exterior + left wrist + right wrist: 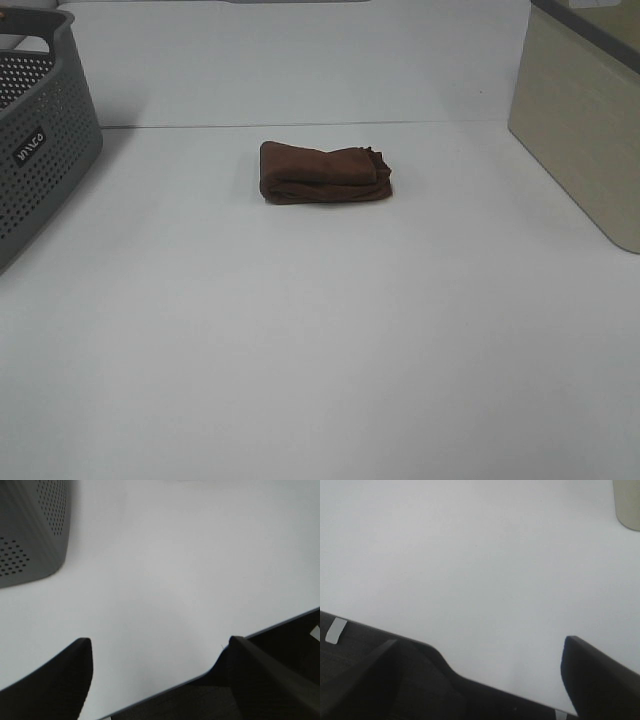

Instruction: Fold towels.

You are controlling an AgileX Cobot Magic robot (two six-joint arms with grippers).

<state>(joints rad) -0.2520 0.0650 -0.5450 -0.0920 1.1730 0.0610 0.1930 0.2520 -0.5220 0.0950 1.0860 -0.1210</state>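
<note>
The dark brown towel (326, 174) lies folded into a small thick bundle on the white table (320, 330), a little beyond its middle. Its layers bunch up at the right end. No white tag shows. Neither arm appears in the exterior high view. In the left wrist view my left gripper (160, 652) is open and empty over the table's near edge, its dark fingers (60, 680) wide apart. In the right wrist view my right gripper (480, 650) is open and empty too, also over the near edge. The towel shows in neither wrist view.
A grey perforated basket (35, 130) stands at the far left and shows in the left wrist view (30, 530). A beige box (585, 125) stands at the far right; its corner shows in the right wrist view (627, 505).
</note>
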